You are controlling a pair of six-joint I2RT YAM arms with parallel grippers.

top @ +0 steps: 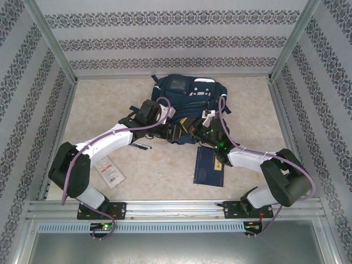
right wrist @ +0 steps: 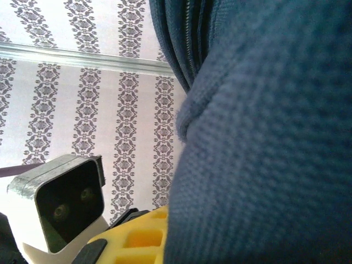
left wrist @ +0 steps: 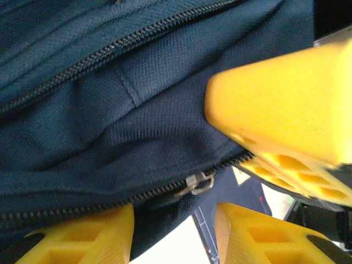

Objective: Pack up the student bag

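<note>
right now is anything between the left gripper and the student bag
nothing visible does: the left gripper is open and close up against the student bag, with navy fabric in the gap between its fingers and a zipper pull just past the fingertips

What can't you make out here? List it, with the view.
- Top view: the student bag contents, hidden under its own fabric.
- Right wrist view: what the right gripper pinches, if anything; bag fabric covers its jaws.
- Top view: print on the white card, too small.
</note>
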